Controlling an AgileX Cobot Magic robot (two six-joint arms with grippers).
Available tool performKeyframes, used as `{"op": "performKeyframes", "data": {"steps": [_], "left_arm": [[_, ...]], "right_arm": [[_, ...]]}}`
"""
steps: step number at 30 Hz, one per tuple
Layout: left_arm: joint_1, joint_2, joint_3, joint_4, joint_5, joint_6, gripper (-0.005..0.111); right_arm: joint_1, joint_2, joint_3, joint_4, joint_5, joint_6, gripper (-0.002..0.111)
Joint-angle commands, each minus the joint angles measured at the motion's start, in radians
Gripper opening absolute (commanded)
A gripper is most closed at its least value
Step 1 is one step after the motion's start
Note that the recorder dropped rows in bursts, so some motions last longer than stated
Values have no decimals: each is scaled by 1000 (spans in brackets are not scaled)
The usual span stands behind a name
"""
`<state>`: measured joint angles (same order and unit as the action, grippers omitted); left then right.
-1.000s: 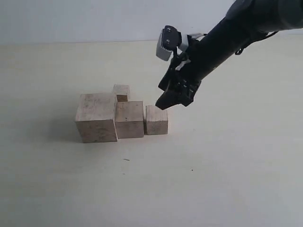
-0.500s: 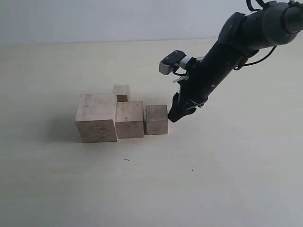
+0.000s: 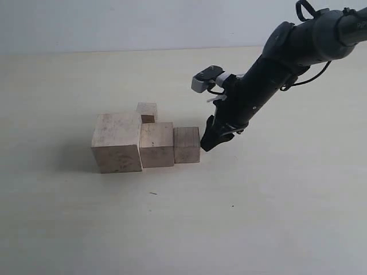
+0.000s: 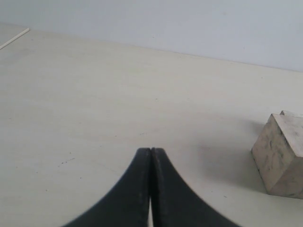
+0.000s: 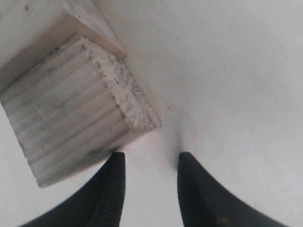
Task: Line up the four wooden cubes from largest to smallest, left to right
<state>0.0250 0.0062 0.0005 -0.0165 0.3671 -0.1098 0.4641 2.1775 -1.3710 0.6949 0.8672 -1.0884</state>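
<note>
Three of the four wooden cubes stand in a row: the largest (image 3: 117, 142) on the left, the second (image 3: 157, 144) beside it, then the third (image 3: 187, 145). The smallest (image 3: 147, 110) sits behind the row, between the two bigger ones. My right gripper (image 3: 206, 143) is low at the third cube's right side. In the right wrist view this gripper (image 5: 149, 158) is open with nothing between its fingers, and one fingertip (image 5: 116, 163) touches the third cube (image 5: 71, 113). My left gripper (image 4: 151, 150) is shut and empty, well apart from the largest cube (image 4: 281, 151).
The pale tabletop (image 3: 258, 217) stretches bare to the right of and in front of the row. A light wall (image 3: 114, 23) closes the far side. The right arm (image 3: 275, 63) slants down from the upper right.
My right gripper came down to the third cube's right side and narrowed its jaws. The third cube slid slightly left, up against the second cube.
</note>
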Motion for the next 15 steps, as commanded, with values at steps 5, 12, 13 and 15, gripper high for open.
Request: {"op": "performKeyframes", "data": {"steps": [5,12,13,15], "left_arm": [[-6,-6,0,2,-8,0,0],[-6,-6,0,2,-8,0,0],[-6,-6,0,2,-8,0,0],[-6,-6,0,2,-8,0,0]], "right_arm": [[1,-8,-2,9,2,-8,36],[1,-124,-2,-184,-14,93,36],[1,-142,-4,-199,-29,113,36],[1,-188,-4,-199,-83,164,36]]}}
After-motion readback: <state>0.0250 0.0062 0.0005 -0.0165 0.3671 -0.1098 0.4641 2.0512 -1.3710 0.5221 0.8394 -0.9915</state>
